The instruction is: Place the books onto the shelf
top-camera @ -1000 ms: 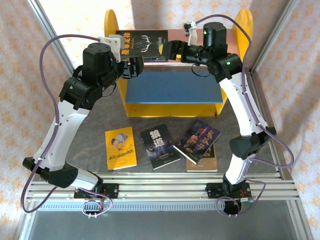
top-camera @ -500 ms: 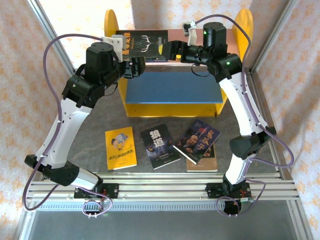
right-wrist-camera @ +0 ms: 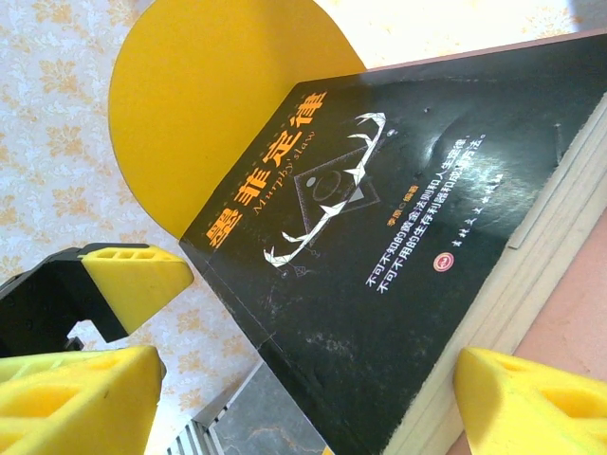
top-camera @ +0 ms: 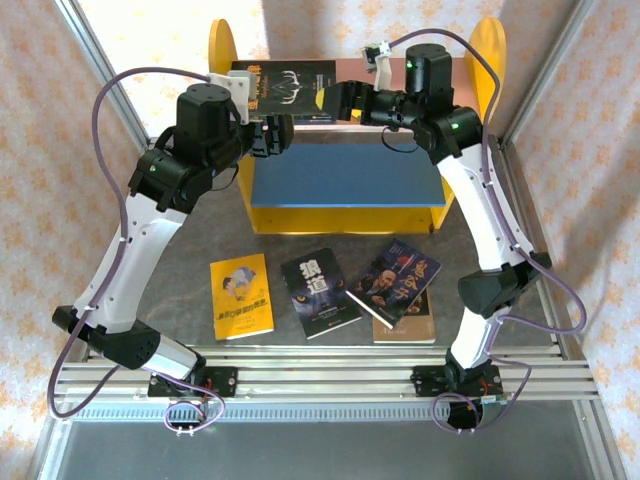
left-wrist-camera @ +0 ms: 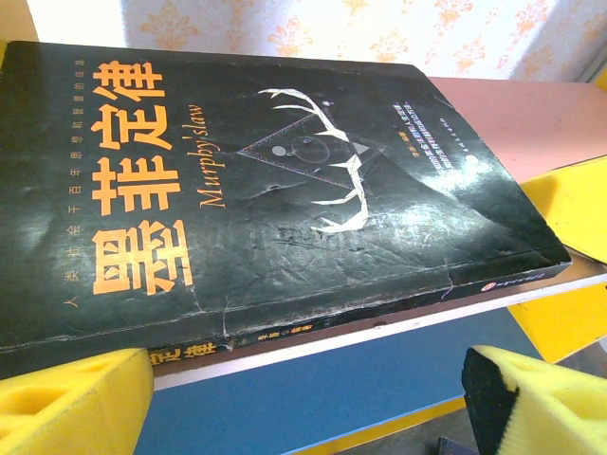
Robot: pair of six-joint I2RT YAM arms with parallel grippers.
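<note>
Bench (top-camera: 200, 230): nearest the arm bases lie a yellow book (top-camera: 241, 297), a black wolf-cover book (top-camera: 320, 292) and a dark blue book (top-camera: 397, 279) that rests partly on a brown book (top-camera: 405, 325). None of the four has moved in the last second.
Shelf (top-camera: 345, 215): stands behind them, with its blue lower board (top-camera: 345, 175) facing up.
Left claw (top-camera: 281, 134) (left-wrist-camera: 303, 408): jaws wide and holding nothing, just in front of the pink upper board (top-camera: 352, 70). It has shifted slightly right, and its elbow is higher.
Right claw (top-camera: 336, 100) (right-wrist-camera: 303, 398): jaws wide and empty, at the black book's right end. Unmoved.
Black book (top-camera: 285, 85) (left-wrist-camera: 285, 180) (right-wrist-camera: 379, 246): flat on the pink upper board, towards the left panel. Unchanged.
</note>
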